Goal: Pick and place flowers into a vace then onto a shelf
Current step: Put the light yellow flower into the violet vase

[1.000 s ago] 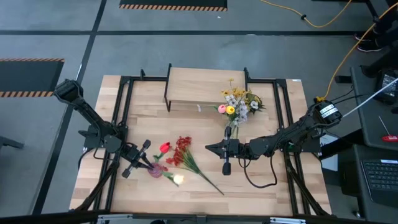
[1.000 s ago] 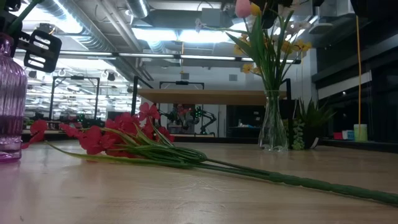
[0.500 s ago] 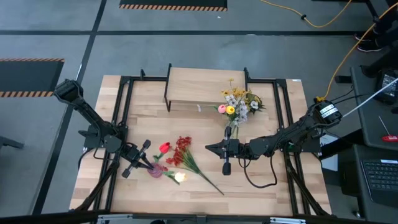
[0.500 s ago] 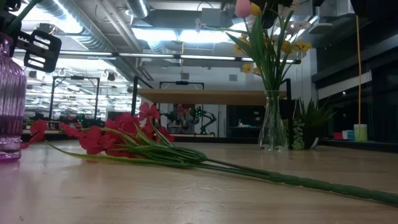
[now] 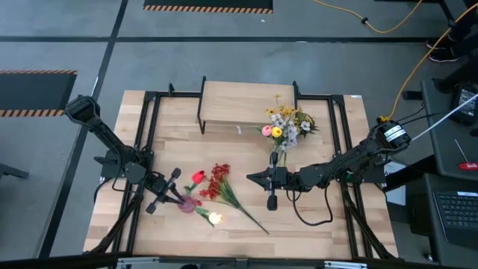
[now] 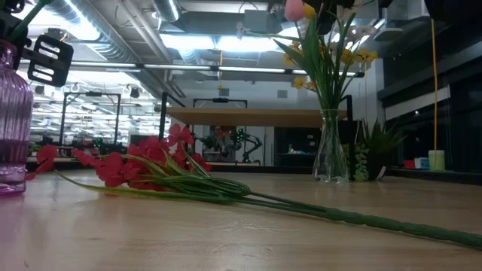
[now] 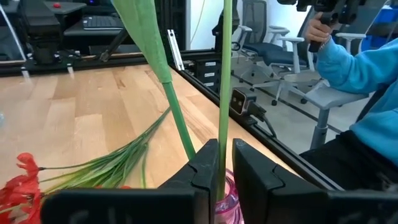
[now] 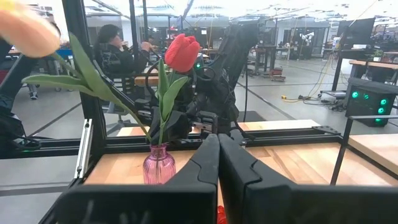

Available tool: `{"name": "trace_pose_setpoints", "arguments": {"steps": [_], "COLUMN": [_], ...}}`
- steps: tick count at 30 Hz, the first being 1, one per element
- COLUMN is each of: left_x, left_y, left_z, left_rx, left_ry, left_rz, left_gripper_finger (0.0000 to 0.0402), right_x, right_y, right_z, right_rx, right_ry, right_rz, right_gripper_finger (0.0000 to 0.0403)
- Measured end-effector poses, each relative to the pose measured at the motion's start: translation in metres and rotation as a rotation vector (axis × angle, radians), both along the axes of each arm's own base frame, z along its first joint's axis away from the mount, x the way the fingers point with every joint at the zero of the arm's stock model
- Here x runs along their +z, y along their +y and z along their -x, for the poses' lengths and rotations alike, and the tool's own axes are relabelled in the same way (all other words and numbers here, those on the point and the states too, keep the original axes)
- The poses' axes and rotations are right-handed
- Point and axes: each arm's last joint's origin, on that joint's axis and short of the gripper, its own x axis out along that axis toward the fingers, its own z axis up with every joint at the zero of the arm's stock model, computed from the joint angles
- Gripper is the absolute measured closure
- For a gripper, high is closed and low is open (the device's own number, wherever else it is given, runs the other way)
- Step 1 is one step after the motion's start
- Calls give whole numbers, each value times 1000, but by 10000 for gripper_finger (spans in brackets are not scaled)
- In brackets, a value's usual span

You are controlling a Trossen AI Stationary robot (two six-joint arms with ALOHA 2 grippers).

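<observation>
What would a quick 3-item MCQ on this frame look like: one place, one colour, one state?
1. The red berry spray lies:
A) on the shelf
B) flat on the tabletop
C) in a vase

2. The vase under the left gripper is:
A) purple
B) black
C) blue

3. The right gripper is:
A) open
B) shut on a stem
C) shut, empty

Answers:
1. B, its stalks lie along the wood.
2. A, the glass is tinted purple below the left gripper, which has a green stalk loose between its fingers.
3. C, its fingers meet with nothing between them.
</observation>
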Motion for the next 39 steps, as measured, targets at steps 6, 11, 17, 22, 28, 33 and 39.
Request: {"name": "trace_pose_setpoints", "arguments": {"steps": [6, 11, 17, 22, 28, 33, 39], "left_x": [0, 0, 0, 2, 5, 5, 4], "left_y": [1, 1, 1, 1, 1, 1, 1], "left_z": [0, -1, -1, -1, 0, 0, 0], "left_rx": [38, 47, 48, 34, 18, 17, 22], "left_ry": [-5, -6, -7, -31, -56, -61, -54], "left_rz": [-7, -7, -7, -9, -11, -18, -25], "left_gripper_finger": [349, 349, 356, 356, 357, 357, 363], "right_x": [0, 0, 0, 0, 0, 0, 0], "right_y": [0, 0, 0, 0, 0, 0, 0], "right_z": [0, 0, 0, 0, 0, 0, 0], "right_rx": [0, 0, -1, 0, 0, 0, 0], "right_ry": [0, 0, 0, 0, 0, 1, 1], "right_rz": [0, 0, 0, 0, 0, -1, -2], "right_gripper_finger": [398, 398, 398, 398, 398, 398, 398]}}
